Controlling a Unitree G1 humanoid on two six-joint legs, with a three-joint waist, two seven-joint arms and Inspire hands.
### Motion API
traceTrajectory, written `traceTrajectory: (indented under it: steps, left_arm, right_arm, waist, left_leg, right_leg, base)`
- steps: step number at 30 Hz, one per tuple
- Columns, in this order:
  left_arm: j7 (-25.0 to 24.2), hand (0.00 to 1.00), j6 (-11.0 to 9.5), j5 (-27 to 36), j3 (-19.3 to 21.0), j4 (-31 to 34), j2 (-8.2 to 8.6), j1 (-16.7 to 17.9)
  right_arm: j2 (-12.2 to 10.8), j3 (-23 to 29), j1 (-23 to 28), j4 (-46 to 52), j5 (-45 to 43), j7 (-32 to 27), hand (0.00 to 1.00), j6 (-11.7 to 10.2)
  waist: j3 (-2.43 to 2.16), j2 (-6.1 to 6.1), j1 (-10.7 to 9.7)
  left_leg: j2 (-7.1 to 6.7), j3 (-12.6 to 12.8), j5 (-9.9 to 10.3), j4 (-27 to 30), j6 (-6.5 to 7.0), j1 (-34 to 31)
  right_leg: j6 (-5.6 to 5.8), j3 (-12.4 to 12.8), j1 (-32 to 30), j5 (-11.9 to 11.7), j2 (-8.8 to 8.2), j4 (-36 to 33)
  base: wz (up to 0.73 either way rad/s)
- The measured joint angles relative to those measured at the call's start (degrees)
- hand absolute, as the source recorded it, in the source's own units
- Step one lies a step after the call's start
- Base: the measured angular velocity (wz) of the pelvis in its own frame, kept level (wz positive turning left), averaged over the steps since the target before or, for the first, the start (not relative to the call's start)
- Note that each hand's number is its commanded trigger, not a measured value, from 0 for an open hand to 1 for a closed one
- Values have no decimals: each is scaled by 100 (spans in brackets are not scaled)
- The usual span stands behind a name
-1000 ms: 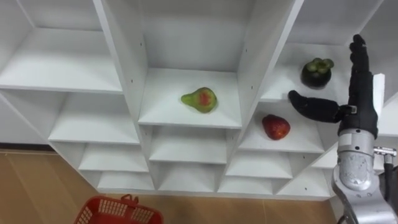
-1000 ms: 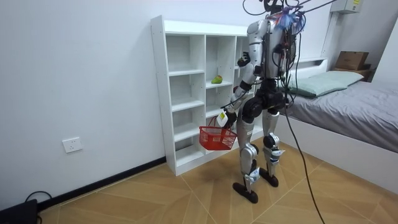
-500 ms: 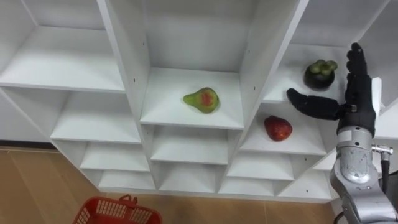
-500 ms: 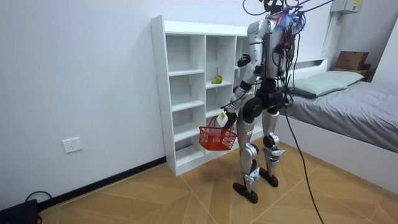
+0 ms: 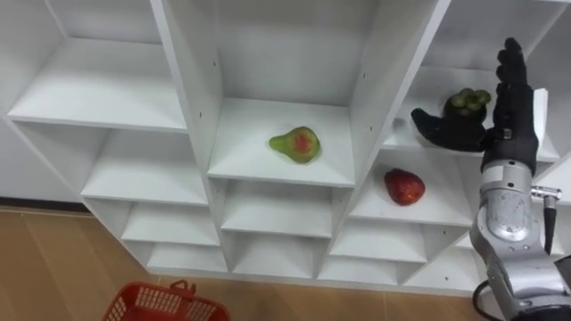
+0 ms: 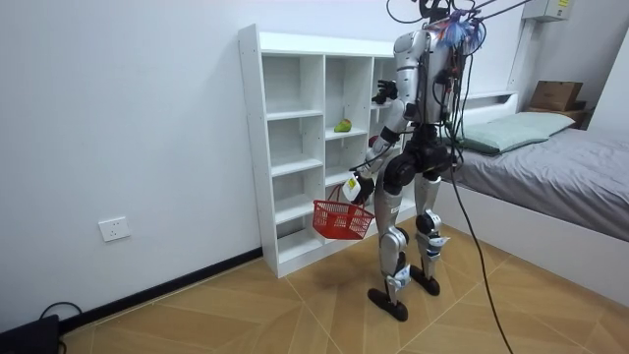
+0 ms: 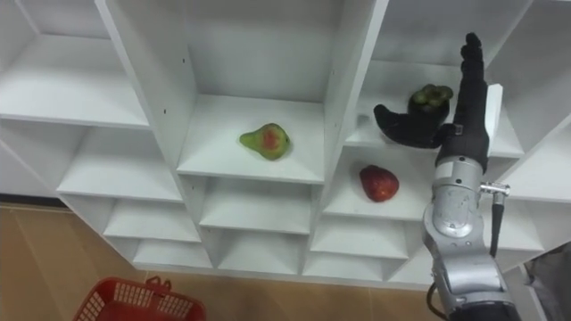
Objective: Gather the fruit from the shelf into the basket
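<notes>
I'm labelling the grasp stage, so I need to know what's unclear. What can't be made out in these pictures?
1. Whether the right hand touches the mangosteen: in the eye views, the thumb covers the fruit's lower part.
2. What the basket holds: the eye views cut it off at the bottom edge, and in the room view it is too small.

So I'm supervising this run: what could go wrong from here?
The right robot hand is open close by the dark fruit, not closed on it; a clumsy closure could roll it off the shelf. The red basket hangs low to the left, from the left robot hand, so a dropped fruit would likely hit the floor.
</notes>
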State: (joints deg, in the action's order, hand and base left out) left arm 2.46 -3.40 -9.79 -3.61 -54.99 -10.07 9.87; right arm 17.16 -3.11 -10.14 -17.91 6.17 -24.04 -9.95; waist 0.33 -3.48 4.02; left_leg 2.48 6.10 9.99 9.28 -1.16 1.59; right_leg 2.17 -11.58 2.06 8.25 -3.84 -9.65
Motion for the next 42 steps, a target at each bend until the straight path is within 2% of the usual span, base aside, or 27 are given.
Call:
traceTrajectory:
  steps: [6, 12, 21, 27, 28, 29, 30, 31, 34, 37, 42]
  left_arm:
    - [-94, 100, 99, 0, 69, 4, -5, -3]
    - [-98, 100, 157, -11, 91, 4, -4, -5]
    - [-73, 100, 218, 0, 108, 6, -6, 3]
    - [-35, 100, 255, -5, 112, 11, -15, 17]
    - [-29, 100, 263, -6, 113, 12, -15, 22]
    - [-24, 100, 264, -5, 113, 12, -15, 23]
    - [-20, 100, 267, -4, 113, 12, -14, 24]
    - [-17, 100, 268, -4, 113, 12, -14, 25]
    - [-8, 100, 267, -3, 113, 13, -14, 33]
    - [55, 100, 266, -1, 112, 117, -9, 77]
    - [116, 100, 262, 4, 111, 140, -9, 64]
  right_arm:
    - [35, 0, -3, -22, -14, 183, 0, 30]
    - [41, 0, -18, -54, -17, 299, 0, 179]
    - [67, 0, -109, -506, 40, 424, 0, 177]
    - [78, 1, -123, -602, 35, 454, 0, 175]
    - [79, 2, -123, -602, 34, 480, 9, 175]
    - [79, 1, -123, -602, 34, 489, 36, 175]
    - [79, 1, -123, -607, 32, 499, 76, 172]
    - [79, 2, -123, -618, 33, 500, 100, 172]
    - [79, 22, -123, -652, 33, 431, 100, 154]
    - [83, 232, -132, -854, 25, 355, 100, -15]
    - [91, 332, -226, -1082, -6, 294, 100, -168]
  waist:
    - [0, 17, 40]
    - [1, 18, 60]
    - [14, -7, 6]
    - [5, -33, -15]
    - [4, -34, -36]
    - [4, -34, -44]
    - [4, -33, -51]
    - [1, -32, -49]
    - [-7, -38, -48]
    - [-21, -47, -46]
    - [-28, -28, -65]
  left_leg:
    - [0, -2, 0, -5, 0, -13]
    - [-1, -2, 0, -8, 0, -13]
    - [-6, -23, -1, 25, 2, -7]
    - [-10, -78, -1, 39, 1, -6]
    - [-10, -91, -1, 41, 2, -7]
    - [-10, -96, -1, 41, 1, -8]
    - [-10, -105, -1, 43, 1, -9]
    - [-10, -110, -1, 45, 1, -9]
    - [-10, -120, -1, 46, 1, -7]
    - [-10, -122, -1, 46, 1, 2]
    - [-10, -123, -1, 46, 1, 2]
  right_leg:
    - [0, 1, 1, 0, 0, -1]
    - [0, 2, 1, 0, 0, -1]
    - [0, -11, 38, 0, -8, 2]
    - [0, -54, 77, 0, -9, 13]
    - [0, -67, 81, 0, -9, 13]
    - [0, -73, 82, 0, -9, 13]
    - [0, -85, 85, 0, -9, 12]
    - [0, -101, 86, 0, -9, 10]
    - [0, -115, 90, 0, -9, 8]
    - [0, -117, 92, 0, -9, 8]
    - [0, -121, 102, 0, -9, 8]
  base:
    - [0]
    - [0]
    - [0]
    - [4]
    - [6]
    - [4]
    - [4]
    - [3]
    - [0]
    - [0]
    - [0]
